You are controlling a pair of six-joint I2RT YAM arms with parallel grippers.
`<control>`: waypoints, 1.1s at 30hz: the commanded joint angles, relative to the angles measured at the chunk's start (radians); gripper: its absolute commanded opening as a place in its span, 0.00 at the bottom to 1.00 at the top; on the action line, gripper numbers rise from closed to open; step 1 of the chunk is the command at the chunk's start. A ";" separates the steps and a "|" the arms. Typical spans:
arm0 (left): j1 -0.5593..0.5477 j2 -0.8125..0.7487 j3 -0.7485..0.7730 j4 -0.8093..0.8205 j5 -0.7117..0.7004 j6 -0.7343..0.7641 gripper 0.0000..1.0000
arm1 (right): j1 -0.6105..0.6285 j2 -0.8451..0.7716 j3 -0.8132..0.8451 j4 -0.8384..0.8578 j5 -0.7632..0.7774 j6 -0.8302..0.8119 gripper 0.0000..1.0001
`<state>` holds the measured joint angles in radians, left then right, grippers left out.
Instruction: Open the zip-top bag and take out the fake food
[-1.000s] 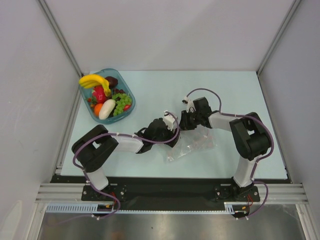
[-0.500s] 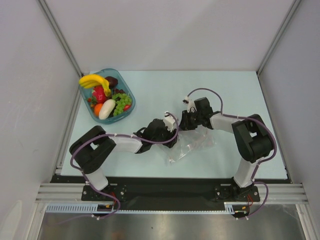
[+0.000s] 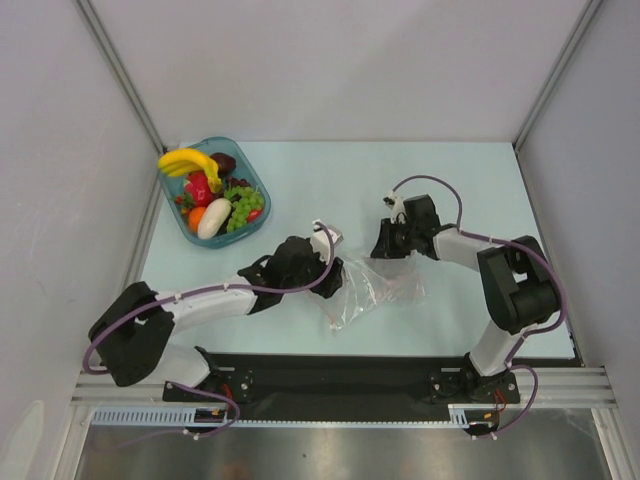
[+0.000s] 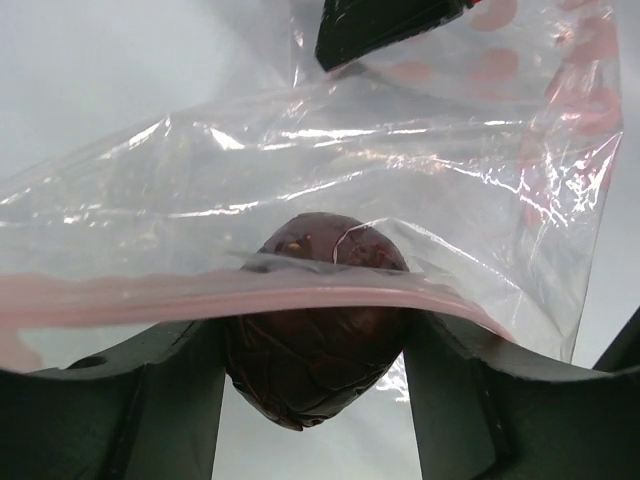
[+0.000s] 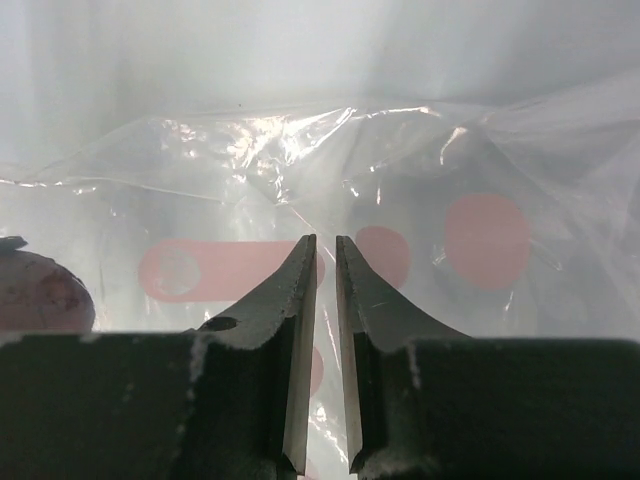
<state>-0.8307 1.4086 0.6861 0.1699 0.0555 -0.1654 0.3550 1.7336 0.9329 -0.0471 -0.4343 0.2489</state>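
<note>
The clear zip-top bag [image 3: 388, 290] lies crumpled on the table between my two grippers. My left gripper [image 3: 336, 272] is at its left edge and is shut on a dark purple piece of fake food [image 4: 312, 365], right at the bag's mouth. The pinkish-red zip strip [image 4: 150, 295] runs across in front of the piece. The same piece shows at the left edge of the right wrist view [image 5: 35, 290]. My right gripper [image 3: 384, 248] is at the bag's far right edge, its jaws almost together with the bag's film [image 5: 250, 160] pinched between them.
A teal tray [image 3: 256, 188] at the back left holds a banana [image 3: 186, 160], an orange, a white oval piece, green grapes [image 3: 240, 207] and red pieces. Grey walls enclose the table on three sides.
My left arm has stretched out low to the left, its gripper still on the bag's left edge. My right gripper has shifted a little to the right, and the bag is drawn out between them.
</note>
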 commanded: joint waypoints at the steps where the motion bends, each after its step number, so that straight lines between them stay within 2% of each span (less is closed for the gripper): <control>1: 0.004 -0.077 -0.006 -0.085 -0.014 0.004 0.08 | -0.011 -0.075 -0.022 -0.005 0.034 -0.022 0.18; 7: 0.016 -0.171 -0.017 -0.162 0.007 -0.009 0.11 | -0.031 -0.112 -0.032 -0.022 0.035 -0.031 0.18; 14: 0.057 -0.359 -0.036 -0.317 0.041 -0.055 0.15 | -0.054 -0.135 -0.040 -0.034 0.040 -0.036 0.19; 17: 0.119 -0.454 -0.030 -0.371 0.060 -0.098 0.18 | -0.057 -0.149 -0.039 -0.043 0.040 -0.037 0.19; 20: 0.221 -0.548 -0.010 -0.406 0.044 -0.112 0.19 | -0.054 -0.181 -0.036 -0.051 0.040 -0.036 0.19; 21: 0.290 -0.577 0.006 -0.409 0.035 -0.114 0.20 | -0.056 -0.201 -0.037 -0.057 0.043 -0.036 0.19; 23: 0.359 -0.586 0.030 -0.429 -0.001 -0.117 0.20 | -0.056 -0.222 -0.036 -0.062 0.046 -0.036 0.19; 27: 0.446 -0.548 0.119 -0.452 -0.233 -0.085 0.25 | -0.056 -0.273 -0.036 -0.088 0.058 -0.040 0.23; 33: 0.530 -0.374 0.236 -0.304 -0.295 -0.051 0.31 | -0.056 -0.353 -0.029 -0.134 0.048 -0.046 0.37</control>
<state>-0.3382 0.9463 0.8299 -0.2390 -0.1535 -0.2478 0.3008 1.4345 0.8955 -0.1513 -0.3817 0.2222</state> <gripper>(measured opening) 0.649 0.345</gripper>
